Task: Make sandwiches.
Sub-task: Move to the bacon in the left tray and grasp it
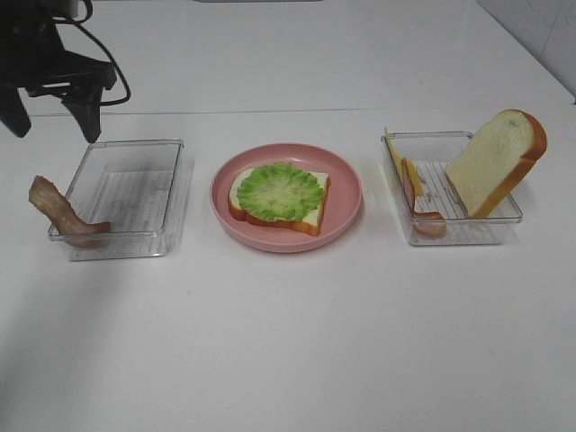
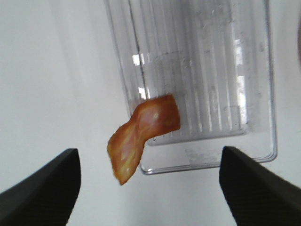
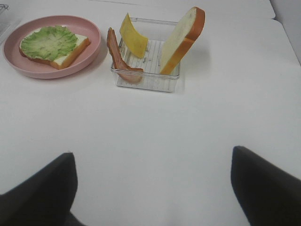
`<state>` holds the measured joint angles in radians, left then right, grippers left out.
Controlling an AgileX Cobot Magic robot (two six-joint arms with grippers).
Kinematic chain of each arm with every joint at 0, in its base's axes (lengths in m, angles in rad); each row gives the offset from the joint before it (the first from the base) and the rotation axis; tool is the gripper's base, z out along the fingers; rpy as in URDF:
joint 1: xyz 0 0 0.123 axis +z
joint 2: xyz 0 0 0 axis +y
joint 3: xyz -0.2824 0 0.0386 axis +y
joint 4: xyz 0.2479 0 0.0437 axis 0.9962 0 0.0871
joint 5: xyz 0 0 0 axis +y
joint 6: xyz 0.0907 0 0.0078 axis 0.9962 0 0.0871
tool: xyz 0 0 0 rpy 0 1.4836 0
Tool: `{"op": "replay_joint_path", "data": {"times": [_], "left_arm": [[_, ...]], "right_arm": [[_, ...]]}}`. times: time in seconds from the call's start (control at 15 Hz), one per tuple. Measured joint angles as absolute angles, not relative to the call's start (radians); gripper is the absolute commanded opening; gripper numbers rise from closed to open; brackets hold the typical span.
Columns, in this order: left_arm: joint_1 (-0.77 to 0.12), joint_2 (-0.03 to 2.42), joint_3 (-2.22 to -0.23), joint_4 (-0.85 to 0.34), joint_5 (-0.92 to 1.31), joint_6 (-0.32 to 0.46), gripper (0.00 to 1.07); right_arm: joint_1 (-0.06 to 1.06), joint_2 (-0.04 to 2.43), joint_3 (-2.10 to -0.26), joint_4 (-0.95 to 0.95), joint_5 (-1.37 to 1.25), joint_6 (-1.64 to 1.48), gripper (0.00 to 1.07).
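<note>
A bread slice (image 1: 310,219) topped with lettuce (image 1: 281,189) lies flat on the pink plate (image 1: 353,202) in the middle of the white bench (image 1: 288,342). The left hand (image 2: 148,155) hangs spread wide and empty near the left tray (image 1: 135,171), where one bacon strip (image 1: 61,211) drapes over a front corner, half outside. The right hand (image 3: 151,153), also wide and empty, hovers over the bench short of the right tray (image 1: 468,236), which holds a second bread slice (image 1: 495,162) leaning on edge, cheese (image 1: 412,174) and another bacon strip (image 1: 421,216).
</note>
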<state>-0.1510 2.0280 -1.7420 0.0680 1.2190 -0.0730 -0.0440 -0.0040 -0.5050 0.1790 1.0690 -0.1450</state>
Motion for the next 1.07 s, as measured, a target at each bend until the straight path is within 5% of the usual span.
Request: {"op": "replay_joint_path", "data": {"times": [0.67,0.73,0.93,1.07], "left_arm": [[-0.079,2.023,-1.528,-0.061,1.002,-0.075,0.74],[-0.079,2.056,-1.528,-0.1,0.979,-0.072,0.63],[-0.079,2.068,-1.527,-0.088,0.979,-0.069,0.53],[-0.079,2.068,-1.527,-0.079,0.979,-0.069,0.33]], "right_arm": [[-0.044,-0.004,-0.505,0.179,1.069,-0.145,0.79],[-0.044,-0.004,-0.505,0.179,1.069,-0.145,0.79],[-0.044,-0.004,-0.505,0.179,1.069,-0.145,0.79],[-0.044,-0.004,-0.505,0.179,1.069,-0.145,0.79]]}}
